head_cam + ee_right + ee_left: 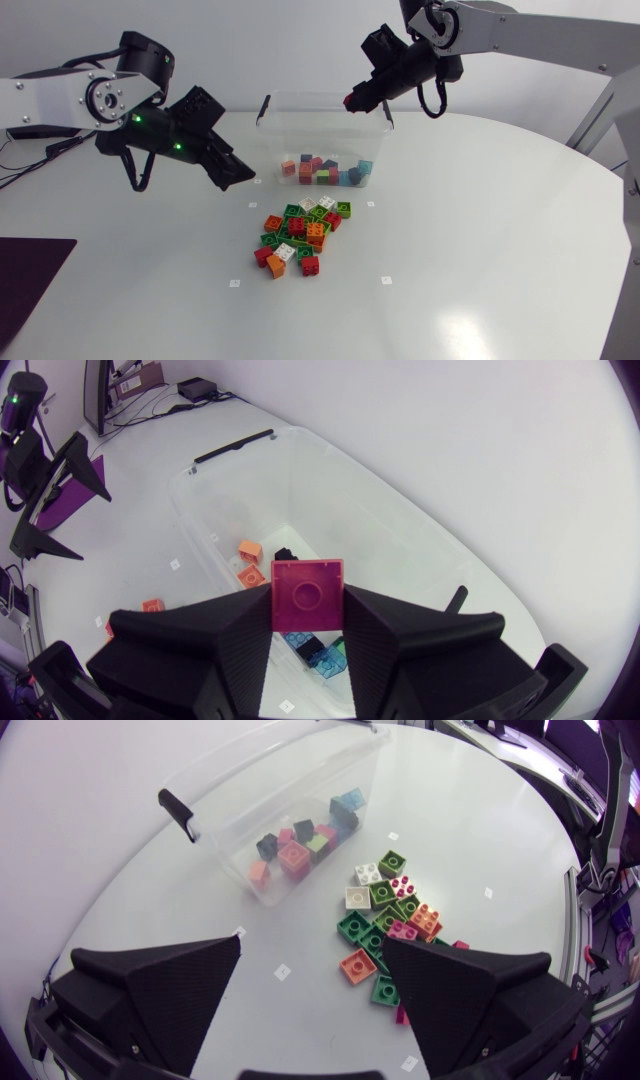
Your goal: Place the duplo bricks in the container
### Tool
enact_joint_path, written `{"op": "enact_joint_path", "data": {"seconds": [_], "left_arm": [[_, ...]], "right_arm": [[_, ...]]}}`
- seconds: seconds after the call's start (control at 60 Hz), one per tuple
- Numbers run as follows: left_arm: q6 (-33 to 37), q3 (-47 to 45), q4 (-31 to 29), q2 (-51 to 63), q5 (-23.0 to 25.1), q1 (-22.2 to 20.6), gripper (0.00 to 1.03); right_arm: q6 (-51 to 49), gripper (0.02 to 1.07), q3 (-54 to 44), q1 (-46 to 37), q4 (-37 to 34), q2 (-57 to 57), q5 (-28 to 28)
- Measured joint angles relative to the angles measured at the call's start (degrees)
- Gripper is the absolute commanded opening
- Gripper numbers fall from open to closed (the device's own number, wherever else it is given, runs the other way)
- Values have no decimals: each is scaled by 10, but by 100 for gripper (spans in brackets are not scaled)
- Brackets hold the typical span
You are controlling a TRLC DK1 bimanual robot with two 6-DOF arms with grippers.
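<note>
A clear plastic container stands at the back of the table, with several duplo bricks lying in it. In front of it a pile of loose bricks lies on the table. My right gripper hangs above the container's far rim, shut on a pink brick; below it I see the container and its bricks. My left gripper hovers left of the container, open and empty. Ahead of its fingers are the pile and the container.
A dark mat lies at the table's front left edge. Small white markers dot the tabletop around the pile. The container has black handles at its ends. My left arm shows beyond the container in the right wrist view.
</note>
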Motion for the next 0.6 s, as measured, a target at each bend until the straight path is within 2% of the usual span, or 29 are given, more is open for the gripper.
{"op": "enact_joint_path", "data": {"seconds": [0.15, 0.183, 0.283, 0.333, 0.35, 0.383, 0.6], "left_arm": [[18, -57, 28, -5, 0, 0, 99], [24, -68, 31, -5, 0, -1, 99], [35, -100, 42, -6, 0, -8, 99], [43, -116, 49, -6, 0, -13, 99], [46, -126, 56, -6, 0, -16, 99], [51, -142, 64, -6, 0, -19, 99], [59, -180, 71, -6, 0, -31, 98]], "right_arm": [[3, 23, 25, -3, 0, 23, 9], [4, 26, 30, -3, 0, 29, 15], [10, 65, 45, -3, 0, 44, 27], [14, 94, 50, -3, 0, 49, 34], [15, 99, 53, -3, 0, 51, 40], [16, 102, 55, -2, 0, 53, 46], [18, 102, 62, -2, 0, 48, 50]]}}
